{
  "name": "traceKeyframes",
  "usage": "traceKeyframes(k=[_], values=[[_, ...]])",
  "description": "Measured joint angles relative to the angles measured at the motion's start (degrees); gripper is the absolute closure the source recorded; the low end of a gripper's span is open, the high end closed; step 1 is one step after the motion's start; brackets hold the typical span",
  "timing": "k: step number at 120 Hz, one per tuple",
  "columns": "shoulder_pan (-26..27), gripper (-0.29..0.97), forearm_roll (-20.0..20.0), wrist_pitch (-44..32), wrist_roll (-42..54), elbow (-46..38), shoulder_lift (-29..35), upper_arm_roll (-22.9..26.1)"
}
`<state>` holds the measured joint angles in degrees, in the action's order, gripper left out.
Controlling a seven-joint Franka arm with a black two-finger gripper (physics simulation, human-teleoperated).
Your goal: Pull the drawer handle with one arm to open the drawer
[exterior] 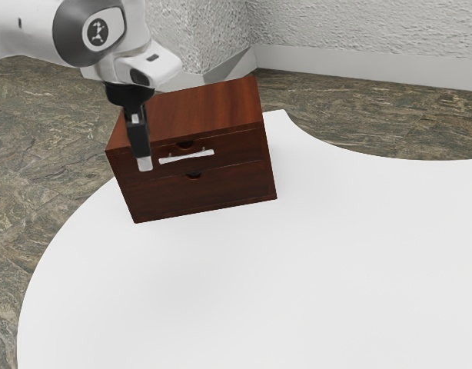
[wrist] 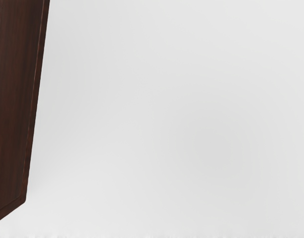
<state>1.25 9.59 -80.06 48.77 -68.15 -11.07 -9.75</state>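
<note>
The pincer point(exterior: 144, 157) hangs before a wooden cabinet point(exterior: 213, 100) on the white table point(exterior: 313, 277), just beside one end of the upper drawer's point(exterior: 232, 146) white handle point(exterior: 188, 156). Whether it is clenched cannot be told. The drawer looks unopened, and the pull is not yet made.

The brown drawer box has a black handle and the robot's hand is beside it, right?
No: the handle is white, not black, as the exterior view shows. The drawer box is brown and the gripper is beside the handle.
</note>
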Motion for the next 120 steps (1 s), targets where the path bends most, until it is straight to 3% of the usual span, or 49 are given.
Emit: traceKeyframes(k=[44,78,120], values=[[-3.34,0.23,2.46,-14.21,2.63,-2.13,-4.99,-0.05],[-4.62,0.28,0.94,-22.71,6.21,-2.34,-7.4,0.0],[-5.61,0.34,0.29,-27.08,10.42,-2.06,-10.42,-0.01]])
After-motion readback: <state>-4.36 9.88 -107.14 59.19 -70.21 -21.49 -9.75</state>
